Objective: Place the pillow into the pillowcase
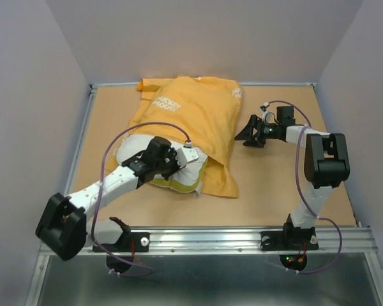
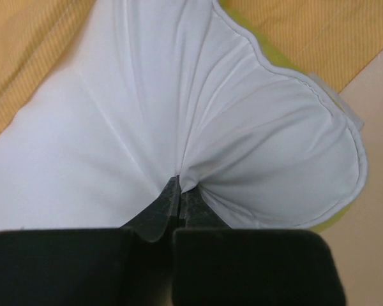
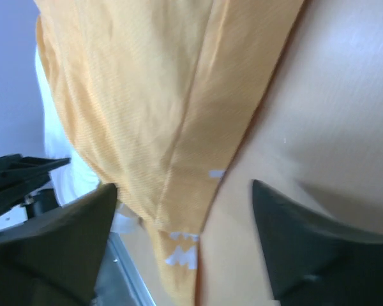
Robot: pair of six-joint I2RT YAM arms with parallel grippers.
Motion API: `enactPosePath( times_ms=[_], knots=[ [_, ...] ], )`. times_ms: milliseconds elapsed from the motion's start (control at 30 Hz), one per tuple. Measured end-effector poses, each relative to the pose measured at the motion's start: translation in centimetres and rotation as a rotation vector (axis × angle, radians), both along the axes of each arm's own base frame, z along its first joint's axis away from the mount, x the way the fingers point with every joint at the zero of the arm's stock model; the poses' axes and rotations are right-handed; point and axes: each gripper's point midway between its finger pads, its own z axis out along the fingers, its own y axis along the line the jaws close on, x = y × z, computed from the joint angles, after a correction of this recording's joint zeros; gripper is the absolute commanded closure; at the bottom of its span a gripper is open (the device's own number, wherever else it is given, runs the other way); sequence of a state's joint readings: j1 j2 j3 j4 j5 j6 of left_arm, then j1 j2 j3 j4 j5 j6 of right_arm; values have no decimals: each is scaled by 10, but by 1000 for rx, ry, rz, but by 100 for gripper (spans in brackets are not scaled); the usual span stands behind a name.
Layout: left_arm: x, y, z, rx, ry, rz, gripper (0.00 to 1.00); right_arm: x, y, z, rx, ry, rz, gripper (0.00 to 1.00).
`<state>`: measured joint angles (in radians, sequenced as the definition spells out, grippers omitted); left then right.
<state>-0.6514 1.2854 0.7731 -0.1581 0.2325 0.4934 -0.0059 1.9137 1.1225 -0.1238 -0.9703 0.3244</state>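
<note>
Insertion step: the left tool (image 2: 180,186), clamped on the pillow (image 2: 115,127) (partly inside the pillowcase (image 1: 198,115), near end protruding), should push deeper while the wide-open, empty right tool (image 1: 250,136) secures the case edge.

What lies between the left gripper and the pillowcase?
The white end of the pillow: in the left wrist view the left gripper pinches it, the pillowcase beyond.
</note>
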Motion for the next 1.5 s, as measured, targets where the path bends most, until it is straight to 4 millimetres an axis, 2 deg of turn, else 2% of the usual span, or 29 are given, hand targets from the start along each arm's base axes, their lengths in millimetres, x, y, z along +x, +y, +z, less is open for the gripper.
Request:
enactPosePath(
  times_ms=[100, 133, 167, 200, 233, 267, 367, 400, 433, 467, 567, 600, 667, 700, 800, 867, 933, 1033, 1067, 1100, 1167, 1267, 1433, 1467, 1500],
  knots=[
    [-15, 37, 4, 87, -120, -92, 98, 5, -3, 1, -41, -22, -25, 0],
    [-22, 50, 3, 124, -153, -121, 90, 6, -4, -1, -57, -19, -35, 0],
    [-30, 62, 2, 161, -181, -152, 51, 7, -5, -5, -72, -10, -45, 0],
    [-40, 76, 1, 207, -201, -187, 35, 7, -4, -8, -79, -3, -48, 0],
    [-45, 81, 2, 225, -217, -206, 28, 8, -4, -10, -83, 4, -52, 0],
    [-55, 88, 6, 240, -217, -229, 24, 9, 0, -15, -84, 24, -50, 0],
    [-63, 90, 24, 234, -201, -242, 23, 14, 16, -21, -60, 52, -32, 1],
    [-62, 87, 35, 219, -185, -236, 19, 15, 25, -21, -53, 48, -21, 3],
    [-57, 81, 48, 199, -183, -224, 19, 15, 31, -20, -50, 43, -10, 4],
    [-50, 73, 62, 166, -177, -196, 14, 16, 41, -20, -44, 34, 4, 6],
    [-20, 47, 92, 82, -173, -116, 12, 21, 66, -24, -23, 21, 38, 18],
    [-9, 39, 92, 71, -160, -82, 12, 22, 72, -26, -15, 20, 45, 30],
    [10, 19, 87, 53, -125, -21, 12, 28, 79, -28, -6, 13, 45, 43],
    [17, 13, 87, 41, -125, 3, 12, 29, 80, -31, -8, 16, 40, 54],
    [36, -22, 57, 55, -63, 48, 12, 28, 80, -34, -3, 36, 28, 72],
    [40, -42, 34, 75, -23, 63, 11, 26, 81, -34, 3, 45, 24, 73],
    [42, -54, 15, 90, 2, 75, 13, 22, 81, -33, 8, 46, 24, 73],
    [40, -61, -15, 129, 45, 121, 35, 13, 79, -28, 10, 47, 20, 72],
    [41, -62, -23, 141, 52, 138, 55, 10, 78, -27, 9, 44, 20, 73],
    [43, -62, -29, 145, 62, 160, 71, 7, 77, -26, 8, 44, 20, 87],
    [47, -60, -36, 141, 72, 207, 99, 1, 76, -27, 5, 47, 22, 99],
    [52, -59, -39, 108, 104, 262, 100, -5, 77, -33, 0, 66, 26, 99],
    [62, -62, -32, 24, 174, 327, 100, -8, 85, -31, -5, 59, 37, 99],
    [66, -63, -29, 5, 188, 341, 100, -10, 89, -28, -5, 61, 39, 96],
    [73, -66, -25, -19, 200, 362, 100, -13, 96, -23, -5, 54, 49, 85]
  ],
)
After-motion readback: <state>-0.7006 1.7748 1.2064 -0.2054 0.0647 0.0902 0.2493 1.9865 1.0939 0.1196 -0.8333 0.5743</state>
